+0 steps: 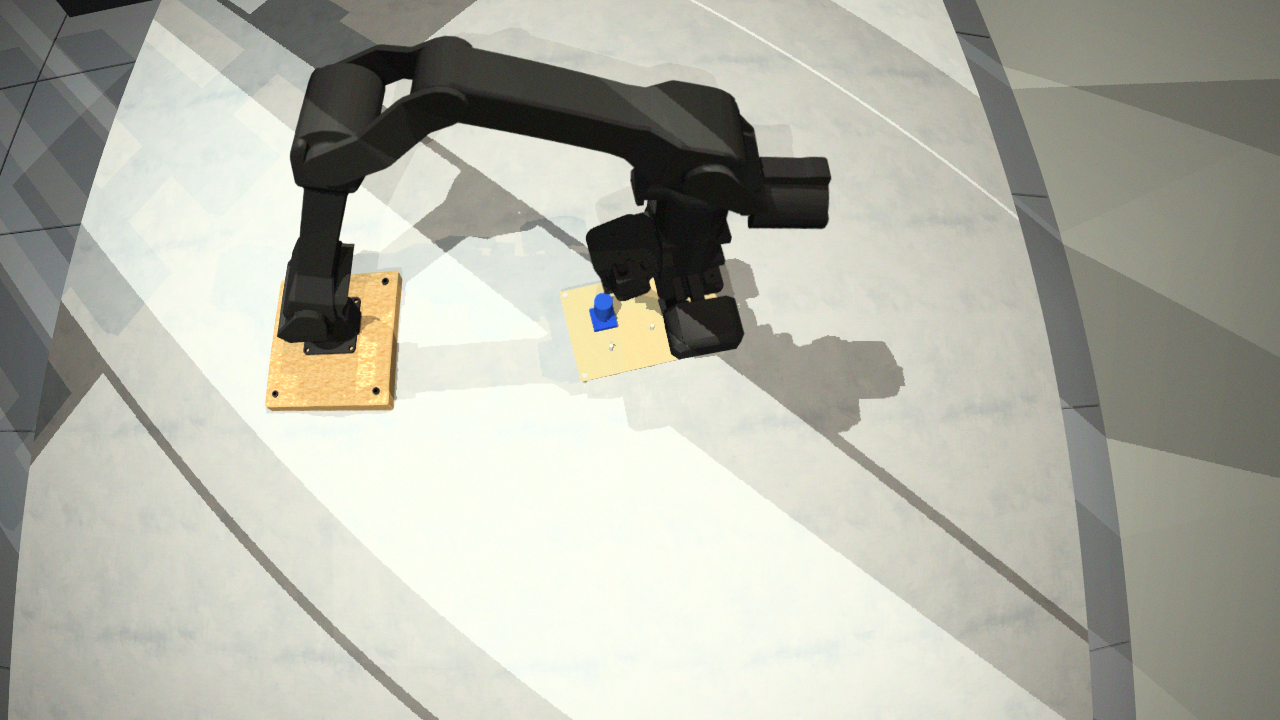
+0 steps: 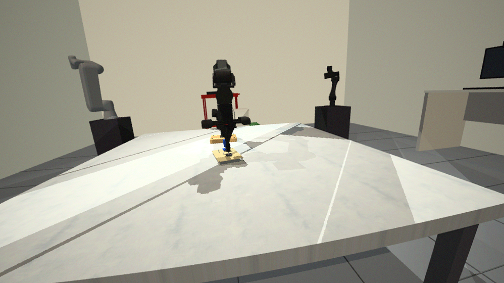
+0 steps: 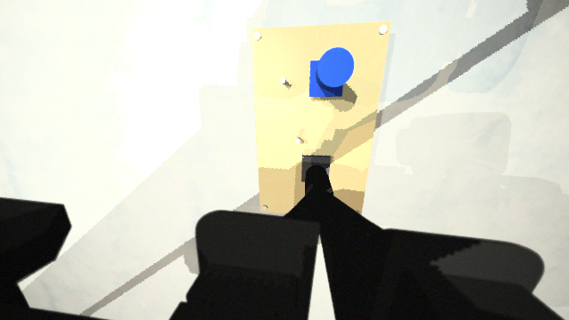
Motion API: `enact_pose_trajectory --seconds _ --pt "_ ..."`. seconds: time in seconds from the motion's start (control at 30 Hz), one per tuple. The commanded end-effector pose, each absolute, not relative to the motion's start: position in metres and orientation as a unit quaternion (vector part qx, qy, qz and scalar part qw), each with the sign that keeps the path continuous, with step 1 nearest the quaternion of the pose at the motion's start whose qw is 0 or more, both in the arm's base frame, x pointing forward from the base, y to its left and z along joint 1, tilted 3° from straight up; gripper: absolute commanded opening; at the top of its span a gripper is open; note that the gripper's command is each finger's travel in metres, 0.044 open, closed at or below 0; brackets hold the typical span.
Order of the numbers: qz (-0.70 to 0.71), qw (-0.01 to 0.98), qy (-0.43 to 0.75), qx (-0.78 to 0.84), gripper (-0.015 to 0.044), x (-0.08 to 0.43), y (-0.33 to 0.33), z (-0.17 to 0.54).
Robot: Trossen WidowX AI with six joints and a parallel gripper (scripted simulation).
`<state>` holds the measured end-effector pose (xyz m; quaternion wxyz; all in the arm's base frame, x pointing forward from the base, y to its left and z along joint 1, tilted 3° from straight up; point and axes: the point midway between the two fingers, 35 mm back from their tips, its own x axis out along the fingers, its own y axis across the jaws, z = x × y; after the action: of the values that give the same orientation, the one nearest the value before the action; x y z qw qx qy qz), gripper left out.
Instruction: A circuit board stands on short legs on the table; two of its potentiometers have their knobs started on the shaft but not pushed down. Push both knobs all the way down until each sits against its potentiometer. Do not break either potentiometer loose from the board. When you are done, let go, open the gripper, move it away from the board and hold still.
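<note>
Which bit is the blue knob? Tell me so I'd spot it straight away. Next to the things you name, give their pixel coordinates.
On the pale marble-look table (image 1: 501, 537) (image 2: 233, 210), find the thin yellow board (image 1: 631, 344) (image 3: 276, 120) under the black arm (image 1: 554, 98) (image 2: 225, 94). Near one end, the knob (image 1: 604, 306) (image 3: 336, 67) is a bright blue round cylinder above a square blue base. The board's other square block (image 3: 316, 160) is dark and partly hidden by the fingers.

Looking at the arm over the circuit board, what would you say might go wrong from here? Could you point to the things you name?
The shut pincer (image 3: 317, 196) sits over the dark potentiometer (image 3: 308, 160); pressing off-centre might break it loose. The fingertips hide any knob there, so a part-seated one could pass unnoticed. The blue knob (image 1: 603, 307) (image 3: 336, 67) stands nearby and might be bumped.
</note>
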<state>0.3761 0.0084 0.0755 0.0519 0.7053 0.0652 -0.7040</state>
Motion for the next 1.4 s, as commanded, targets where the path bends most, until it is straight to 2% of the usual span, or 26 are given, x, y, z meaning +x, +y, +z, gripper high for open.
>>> enact_pose_trajectory --seconds 0.0,1.37 --pt "-0.706 0.049 0.066 0.704 0.0 0.3766 0.0094 0.0665" --pt "-0.706 0.049 0.066 0.703 0.0 0.3765 0.0096 0.0612"
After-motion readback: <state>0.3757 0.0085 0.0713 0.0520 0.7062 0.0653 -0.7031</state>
